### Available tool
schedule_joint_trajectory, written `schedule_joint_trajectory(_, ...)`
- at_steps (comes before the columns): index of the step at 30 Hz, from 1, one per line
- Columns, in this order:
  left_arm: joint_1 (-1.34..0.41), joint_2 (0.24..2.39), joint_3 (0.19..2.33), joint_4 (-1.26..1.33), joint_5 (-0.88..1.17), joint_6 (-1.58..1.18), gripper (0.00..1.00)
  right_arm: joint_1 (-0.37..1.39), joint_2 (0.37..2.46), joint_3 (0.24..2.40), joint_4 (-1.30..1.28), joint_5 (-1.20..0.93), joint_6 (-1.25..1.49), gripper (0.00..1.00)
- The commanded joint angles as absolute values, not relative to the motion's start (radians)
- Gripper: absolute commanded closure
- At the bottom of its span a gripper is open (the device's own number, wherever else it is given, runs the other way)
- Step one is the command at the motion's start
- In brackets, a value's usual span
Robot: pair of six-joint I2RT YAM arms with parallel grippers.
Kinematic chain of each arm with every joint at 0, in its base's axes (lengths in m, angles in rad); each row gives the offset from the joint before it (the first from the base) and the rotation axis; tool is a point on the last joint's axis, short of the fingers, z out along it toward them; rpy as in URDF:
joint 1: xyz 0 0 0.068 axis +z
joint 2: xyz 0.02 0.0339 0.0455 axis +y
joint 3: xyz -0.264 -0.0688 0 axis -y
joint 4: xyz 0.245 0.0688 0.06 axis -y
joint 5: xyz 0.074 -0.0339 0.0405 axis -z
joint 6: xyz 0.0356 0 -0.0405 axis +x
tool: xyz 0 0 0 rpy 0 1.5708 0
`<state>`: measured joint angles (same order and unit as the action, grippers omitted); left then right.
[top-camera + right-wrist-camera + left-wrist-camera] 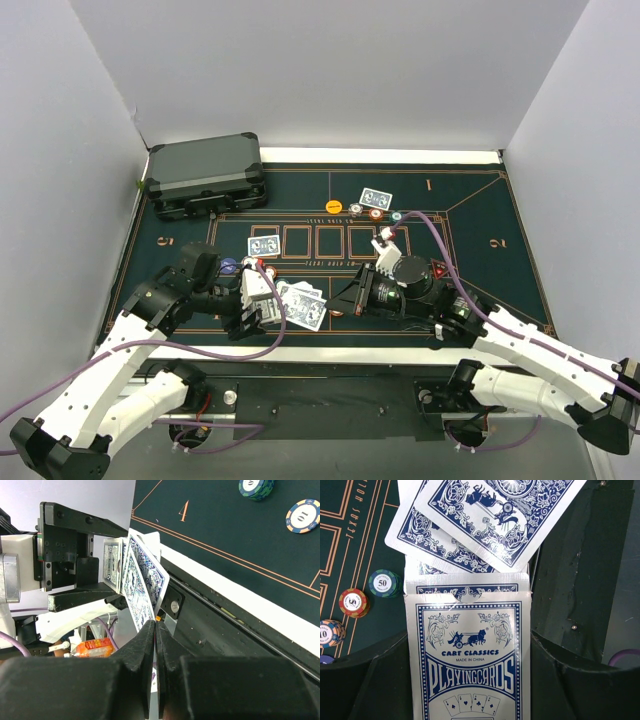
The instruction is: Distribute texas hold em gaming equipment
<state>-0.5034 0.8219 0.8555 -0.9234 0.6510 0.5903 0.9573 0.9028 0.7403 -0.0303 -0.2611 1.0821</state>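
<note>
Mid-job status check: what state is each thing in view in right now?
Left end effector: shut on card box.
Right end effector: shut on fanned cards, at a corner.
Hard case: closed, lying flat.
Dealt cards: face down.

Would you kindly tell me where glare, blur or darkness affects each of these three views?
Top external view: even light, white strip beyond the mat blown out. Left wrist view: glare streaks the glossy card box; print legible. Right wrist view: near fingers dark, showing little detail; the cards they pinch and the 10 chip sharp.
</note>
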Motion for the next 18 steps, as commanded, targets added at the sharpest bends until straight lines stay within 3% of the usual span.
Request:
schedule_joint_trajectory(1, -0.509, 0.808, 0.899, -0.879, 0.669, 0.600, 1.00, 0.963, 0.879, 0.772, -0.009, -0.253, 1.098, 1.00)
schedule_joint_trajectory(18, -0.509, 0.804, 0.897, -0.882, 0.667, 0.603, 1.00, 0.910, 0.853, 0.756, 0.107, -0.298, 1.192, 1.00)
